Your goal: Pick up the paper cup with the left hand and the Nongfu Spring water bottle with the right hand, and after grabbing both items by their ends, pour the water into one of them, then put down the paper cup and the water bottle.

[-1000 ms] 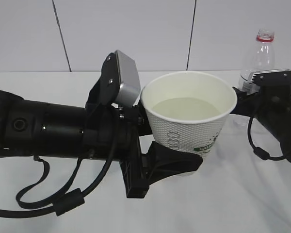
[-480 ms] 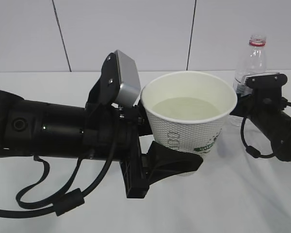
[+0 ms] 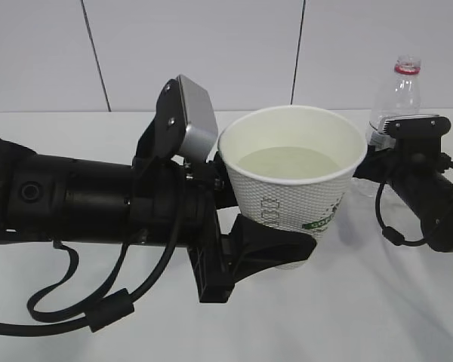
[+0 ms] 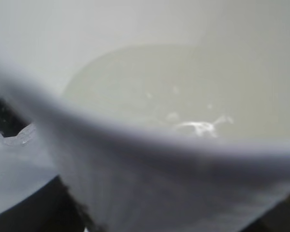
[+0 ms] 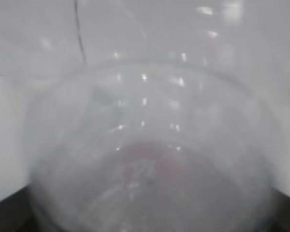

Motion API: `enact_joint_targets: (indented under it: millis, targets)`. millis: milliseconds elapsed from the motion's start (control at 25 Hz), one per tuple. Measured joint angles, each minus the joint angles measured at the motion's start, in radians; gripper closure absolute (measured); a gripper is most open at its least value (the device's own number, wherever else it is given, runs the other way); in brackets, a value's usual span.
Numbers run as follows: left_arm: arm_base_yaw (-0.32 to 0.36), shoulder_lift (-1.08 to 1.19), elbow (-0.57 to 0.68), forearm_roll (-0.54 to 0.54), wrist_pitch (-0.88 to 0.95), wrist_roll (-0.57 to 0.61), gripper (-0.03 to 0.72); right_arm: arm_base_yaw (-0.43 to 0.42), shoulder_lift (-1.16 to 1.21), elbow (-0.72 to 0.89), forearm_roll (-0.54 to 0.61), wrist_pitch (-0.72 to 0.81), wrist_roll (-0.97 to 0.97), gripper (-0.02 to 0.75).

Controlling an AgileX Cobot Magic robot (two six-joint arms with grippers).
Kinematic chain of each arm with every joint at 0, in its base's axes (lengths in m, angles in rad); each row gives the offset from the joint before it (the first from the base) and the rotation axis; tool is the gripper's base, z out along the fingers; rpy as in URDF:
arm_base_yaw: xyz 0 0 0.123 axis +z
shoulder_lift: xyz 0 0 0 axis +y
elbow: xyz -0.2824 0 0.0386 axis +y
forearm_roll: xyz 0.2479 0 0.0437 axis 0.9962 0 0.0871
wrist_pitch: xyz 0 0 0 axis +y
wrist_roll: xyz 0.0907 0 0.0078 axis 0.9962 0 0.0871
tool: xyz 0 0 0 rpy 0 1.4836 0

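Holding the paper cup (image 3: 293, 181) level in your left gripper (image 3: 268, 249) keeps the water (image 3: 291, 162) in; can't tell whether your right gripper (image 3: 377, 162) grips the Nongfu Spring water bottle (image 3: 399, 94).

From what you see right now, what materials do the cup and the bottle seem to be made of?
The paper cup looks like matte white paper: dimpled embossed wall, rolled rim, green print. The water bottle looks like thin, glossy, clear plastic: the wall shows through it, with highlights and a red neck ring. The cup's inner coating cannot be judged.
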Motion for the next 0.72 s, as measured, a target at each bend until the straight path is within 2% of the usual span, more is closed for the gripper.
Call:
enact_joint_targets:
  millis: [200,720]
  targets:
    - [0.0,0.0,0.0,-0.004,0.0,0.0,0.183,0.0,0.0,-0.002,-0.002,-0.038,0.013,0.123]
    - [0.0,0.0,0.0,-0.006,-0.018,0.0,0.183,0.0,-0.072,0.112,-0.01,-0.101,0.031,0.118]
